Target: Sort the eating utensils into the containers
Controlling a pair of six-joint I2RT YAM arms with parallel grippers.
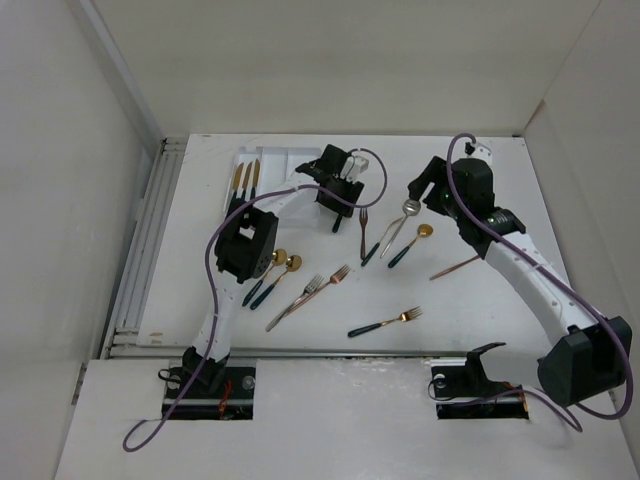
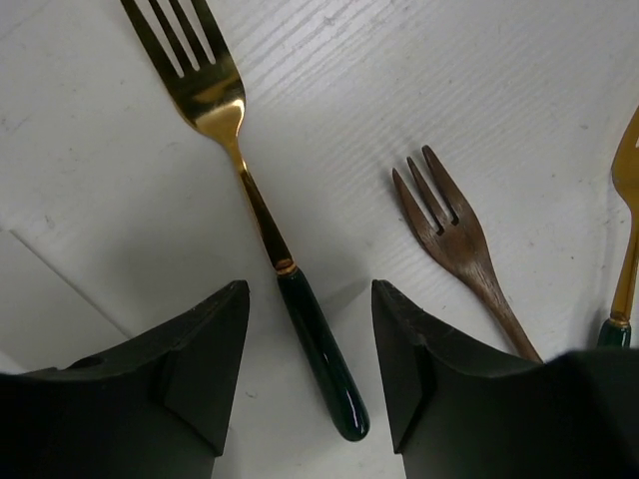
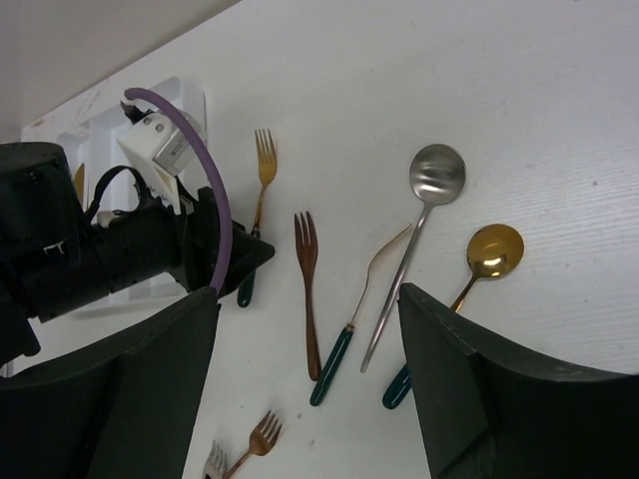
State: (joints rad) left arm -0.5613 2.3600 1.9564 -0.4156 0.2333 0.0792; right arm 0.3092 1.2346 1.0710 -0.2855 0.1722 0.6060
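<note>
My left gripper (image 2: 310, 291) is open, low over the table, its jaws on either side of the dark green handle of a gold fork (image 2: 215, 90) without touching it. In the top view this gripper (image 1: 338, 203) sits just right of the white tray (image 1: 285, 157), whose leftmost compartment holds gold-headed utensils (image 1: 246, 180). An all-copper fork (image 2: 454, 235) lies just right of the jaws. My right gripper (image 3: 305, 296) is open and empty, held high (image 1: 415, 192) above a silver spoon (image 3: 436, 175) and a gold spoon (image 3: 494, 249).
More utensils lie loose on the table: a copper knife (image 1: 455, 267), a gold fork (image 1: 385, 322), two forks (image 1: 310, 293) and two gold spoons (image 1: 272, 272) by the left arm. White walls enclose the table.
</note>
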